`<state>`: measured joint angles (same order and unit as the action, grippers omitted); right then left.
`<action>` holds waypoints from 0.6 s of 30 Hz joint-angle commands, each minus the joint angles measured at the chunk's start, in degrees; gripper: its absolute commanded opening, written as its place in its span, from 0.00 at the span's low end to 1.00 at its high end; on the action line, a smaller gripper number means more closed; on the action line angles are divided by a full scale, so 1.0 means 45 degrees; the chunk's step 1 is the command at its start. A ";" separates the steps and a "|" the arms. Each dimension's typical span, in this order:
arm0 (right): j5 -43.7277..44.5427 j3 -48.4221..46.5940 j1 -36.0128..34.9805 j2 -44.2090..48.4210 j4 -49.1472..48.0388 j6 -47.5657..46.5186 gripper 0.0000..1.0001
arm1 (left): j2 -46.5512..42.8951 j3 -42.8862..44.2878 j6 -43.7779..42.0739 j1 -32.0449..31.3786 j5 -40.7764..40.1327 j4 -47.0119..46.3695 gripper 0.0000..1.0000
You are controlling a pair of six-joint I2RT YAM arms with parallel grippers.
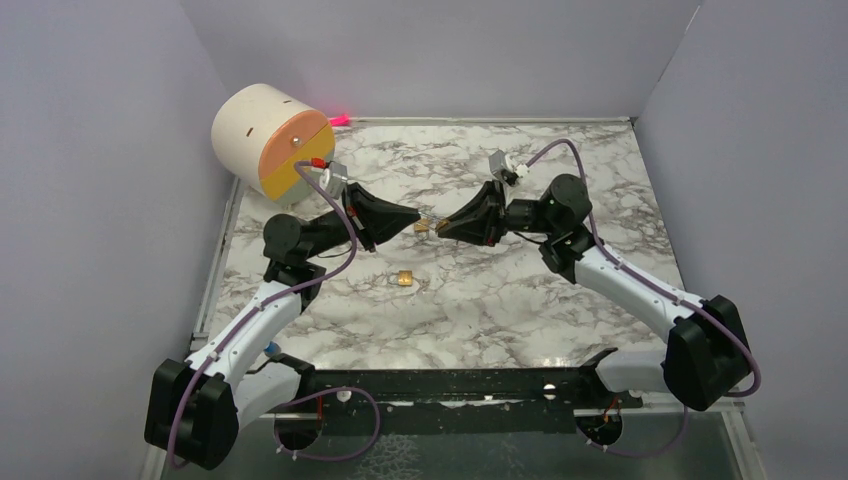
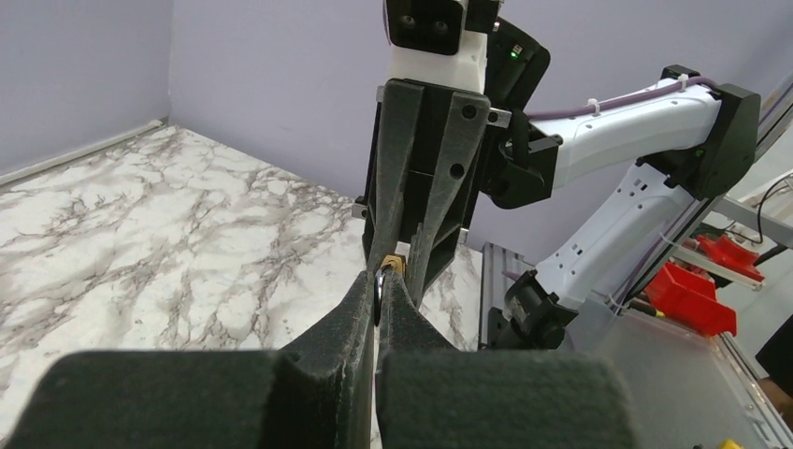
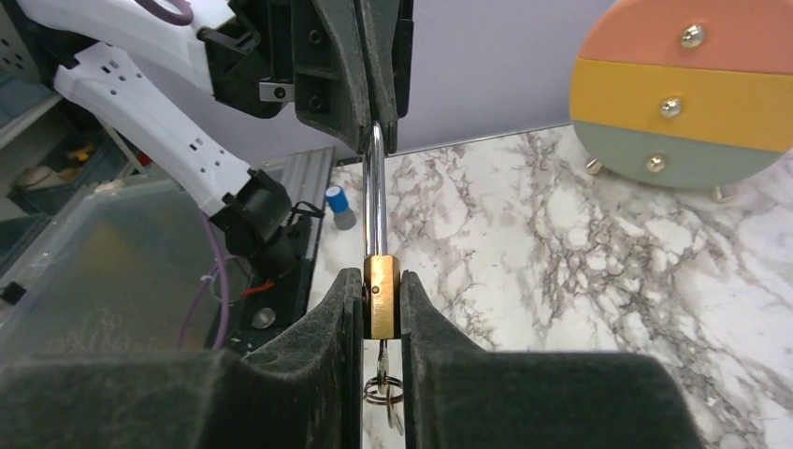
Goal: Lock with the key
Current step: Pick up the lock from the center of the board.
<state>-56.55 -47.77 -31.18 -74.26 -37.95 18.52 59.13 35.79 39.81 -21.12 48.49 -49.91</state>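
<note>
Padlock [image 1: 427,226] raised over table [image 1: 560,300] centre. Left gripper [image 1: 417,222] clamps its left end, right gripper [image 1: 439,227] its right end. Small metal piece [image 1: 403,279] on table, just nearer than padlock. Drum [image 1: 270,140] behind-left.

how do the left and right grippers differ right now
The left gripper pinches the padlock by its steel shackle; the right gripper clamps its brass body. The left's jaws are almost touching; the right's stand wider. Both hold the one padlock, off the table.
</note>
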 commanded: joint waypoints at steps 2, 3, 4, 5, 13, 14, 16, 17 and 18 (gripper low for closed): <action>-0.0984 -0.1054 -0.0093 -0.0117 0.1415 -0.0147 0.01 | -0.0362 -0.0143 -0.0285 0.0001 0.0003 -0.0554 0.00; -0.1113 -0.1239 -0.0084 -0.0116 0.1803 -0.0168 0.01 | -0.0355 -0.0114 -0.0350 0.0038 0.0057 -0.0513 0.00; -0.1179 -0.1445 -0.0083 -0.0133 0.2293 -0.0171 0.01 | -0.0366 -0.0069 -0.0410 0.0104 0.0146 -0.0438 0.00; -0.1199 -0.1688 -0.0088 -0.0138 0.2762 -0.0086 0.01 | -0.0331 0.0010 -0.0468 0.0173 0.0368 -0.0338 0.00; -0.2722 -0.2926 -0.0089 -0.0441 0.4914 0.0317 0.01 | 0.0588 0.1277 0.0097 0.0339 0.4893 0.0227 0.13; -0.2676 -0.2962 -0.0084 -0.0386 0.5040 0.0302 0.01 | 0.0531 0.1284 0.0074 0.0366 0.5023 0.0300 0.14; -0.2730 -0.3113 -0.0093 -0.0335 0.5334 0.0242 0.01 | 0.0402 0.1270 -0.0095 0.0378 0.5186 0.0472 0.15; -0.2767 -0.3215 -0.0092 -0.0356 0.5552 0.0186 0.01 | 0.0368 0.1293 -0.0156 0.0378 0.5309 0.0560 0.15; -0.2789 -0.3313 -0.0087 -0.0366 0.5764 0.0093 0.01 | 0.0328 0.1337 -0.0207 0.0378 0.5451 0.0656 0.14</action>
<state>-66.74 -59.72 -31.33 -76.18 -16.43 19.35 61.41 40.12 39.42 -19.25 65.41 -48.49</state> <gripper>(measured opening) 0.120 0.147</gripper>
